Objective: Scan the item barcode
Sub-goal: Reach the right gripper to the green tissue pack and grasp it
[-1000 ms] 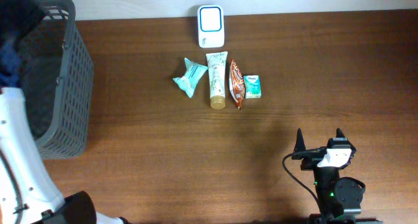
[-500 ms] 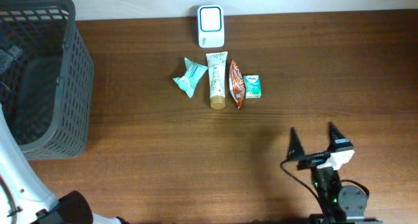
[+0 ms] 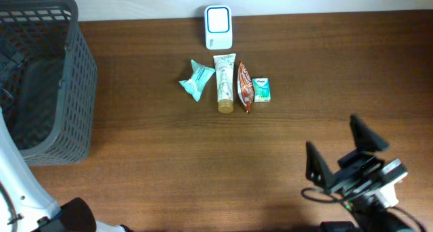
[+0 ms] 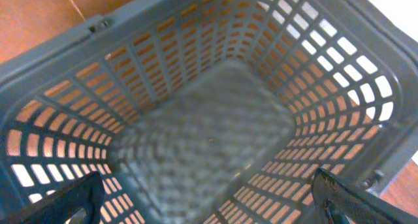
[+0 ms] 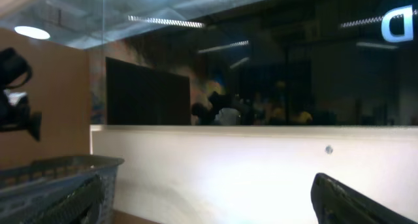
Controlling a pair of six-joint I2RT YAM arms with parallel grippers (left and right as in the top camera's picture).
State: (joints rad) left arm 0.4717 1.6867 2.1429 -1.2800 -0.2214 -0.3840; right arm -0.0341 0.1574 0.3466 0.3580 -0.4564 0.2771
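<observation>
The items (image 3: pixel 233 88) lie on the counter (image 3: pixel 169 157) at 6 o'clock of the scanner (image 3: pixel 218 27), tube (image 3: pixel 224 90) running 12-to-6, at 10 o'clock from the nearer right hand (image 3: pixel 331 131), wide and empty (left hand (image 4: pixel 209 208), equally wide, hangs over the basket (image 3: pixel 84 83)).

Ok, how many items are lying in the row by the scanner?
4, left to right: teal packet, cream tube, orange sachet, small teal box. None look hidden.

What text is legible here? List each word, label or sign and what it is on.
"D": a glowing sign, upper right of the right wrist view.
Too small to read: print on the small teal box.
Too blurred to read: markings on the cream tube, orange packet and teal pouch.
</observation>
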